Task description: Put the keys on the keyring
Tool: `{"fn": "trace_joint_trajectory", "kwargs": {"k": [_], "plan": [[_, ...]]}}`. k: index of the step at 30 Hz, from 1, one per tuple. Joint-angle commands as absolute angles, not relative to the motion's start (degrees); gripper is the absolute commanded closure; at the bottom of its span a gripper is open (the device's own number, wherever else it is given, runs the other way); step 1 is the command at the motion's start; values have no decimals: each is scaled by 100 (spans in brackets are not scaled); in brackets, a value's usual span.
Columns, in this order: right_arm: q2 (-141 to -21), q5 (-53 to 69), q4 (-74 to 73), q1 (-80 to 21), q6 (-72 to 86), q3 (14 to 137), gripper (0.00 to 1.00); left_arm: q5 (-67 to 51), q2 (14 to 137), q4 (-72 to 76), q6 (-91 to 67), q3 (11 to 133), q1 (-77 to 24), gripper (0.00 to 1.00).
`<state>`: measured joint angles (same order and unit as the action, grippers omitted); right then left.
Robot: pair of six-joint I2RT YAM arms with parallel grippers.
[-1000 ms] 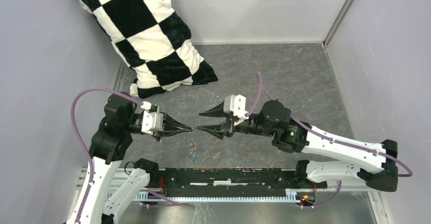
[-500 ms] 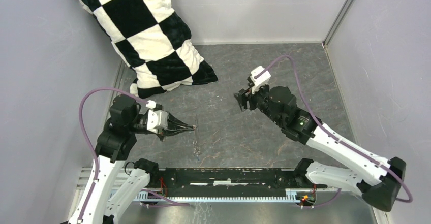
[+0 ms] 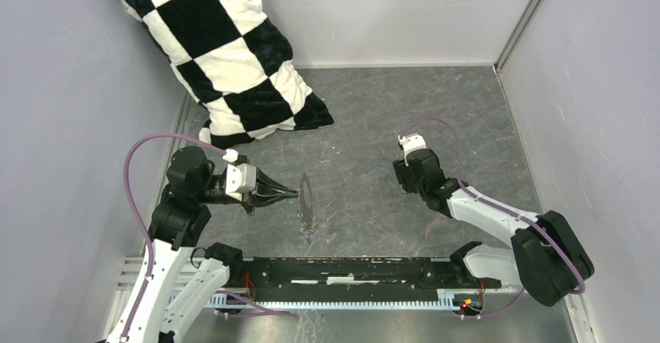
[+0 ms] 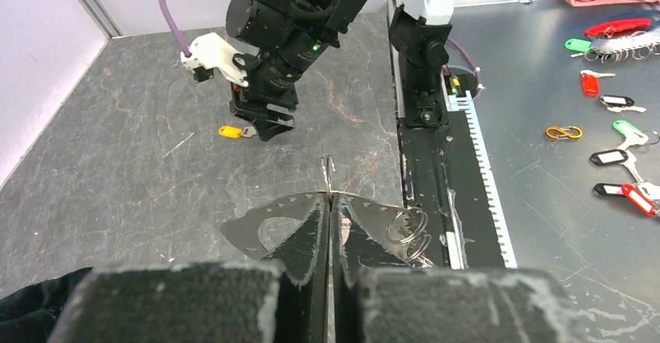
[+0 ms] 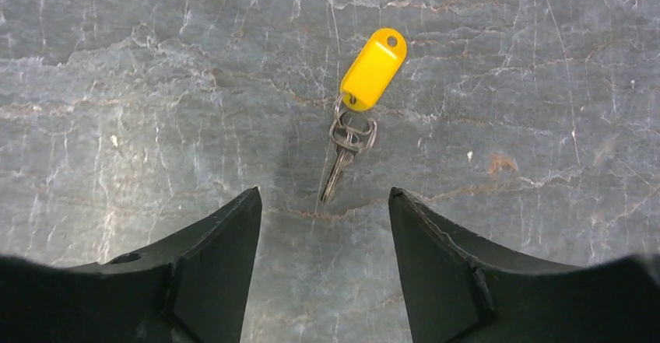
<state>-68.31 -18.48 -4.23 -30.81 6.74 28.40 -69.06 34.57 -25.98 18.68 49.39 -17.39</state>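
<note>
Keyring (image 3: 305,195) stands on edge at lower centre of the overhead view. My left gripper (image 3: 294,196) has its jaws closed on it, holding the loop clear of the counter (image 3: 436,110) for threading. A blue-headed key (image 3: 309,239) dangles at its low end, so I judge that one already on. My right gripper (image 5: 323,195) slants down, jaws apart, framing the yellow key (image 5: 373,59) lying flat at upper centre of its wrist view, lined up for a pick.

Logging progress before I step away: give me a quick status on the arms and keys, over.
Left gripper shut on keyring. Right gripper open over yellow-tagged key lying on table. Nothing blocking the key.
</note>
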Motion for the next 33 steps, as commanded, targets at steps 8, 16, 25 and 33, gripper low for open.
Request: {"fn": "trace_joint_trajectory", "kwargs": {"k": [8,16,25,33], "plan": [[-7814,-2289,1298,-2975,60,3012,49,-6856,3455,-2328,1461,5001,-1748,98],[-8385,-2290,1326,-2827,-132,3300,62,-6872,3433,-2323,1406,5017,-1745,98],[-8723,-2226,1382,-2720,-160,3443,70,-6904,3428,-2327,1363,5050,-1745,98],[-8902,-2184,1186,-2680,-145,3625,78,-6950,3412,-2321,1327,5089,-1749,98]]}}
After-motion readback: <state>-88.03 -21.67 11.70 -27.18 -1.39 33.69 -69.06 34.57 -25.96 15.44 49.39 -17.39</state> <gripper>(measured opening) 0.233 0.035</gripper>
